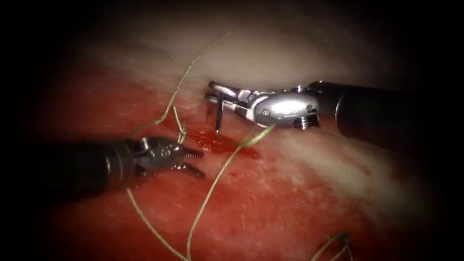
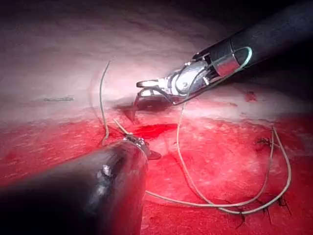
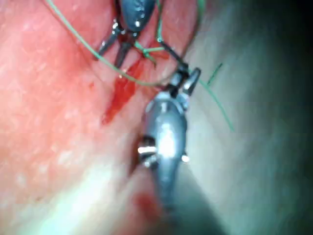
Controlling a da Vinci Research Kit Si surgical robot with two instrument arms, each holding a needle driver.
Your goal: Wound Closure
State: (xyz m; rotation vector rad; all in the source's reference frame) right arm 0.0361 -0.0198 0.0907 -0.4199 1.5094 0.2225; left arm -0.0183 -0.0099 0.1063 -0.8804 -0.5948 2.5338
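While my right gripper [image 1: 215, 94] clamps the needle [image 1: 218, 118] above the cut [image 1: 220, 144] and my left gripper [image 1: 193, 162] gapes empty, earlier stitches [image 2: 264, 208] stand, thread [image 1: 212, 186] slack, closure unfinished.

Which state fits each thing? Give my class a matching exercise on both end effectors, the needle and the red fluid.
1 left end effector
2 right end effector
3 needle
4 red fluid

a pooled in the cut
b open, holding nothing
c shut on the needle near one end
d hangs from the jaws, thread end clear above the tissue

Pairs: 1-b, 2-c, 3-d, 4-a.
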